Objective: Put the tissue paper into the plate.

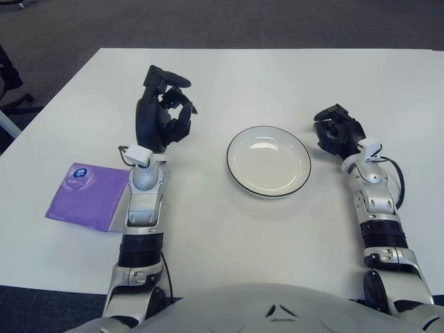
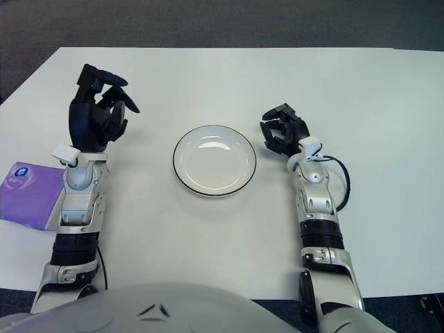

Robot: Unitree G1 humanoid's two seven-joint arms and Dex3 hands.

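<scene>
The purple tissue pack (image 1: pixel 84 198) lies flat near the table's left edge, its right side hidden under my left forearm. My left hand (image 1: pixel 166 111) is raised beyond the pack and to its right, fingers loosely bent and holding nothing. It is well left of the plate. The white plate (image 1: pixel 269 163) with a dark rim sits empty in the middle of the table. My right hand (image 1: pixel 338 132) shows just right of the plate, fingers relaxed and holding nothing.
The white table (image 1: pixel 277 76) spreads wide behind the plate and hands. Its left edge runs close to the tissue pack, with dark carpet (image 1: pixel 55 28) beyond. Cables run along both forearms.
</scene>
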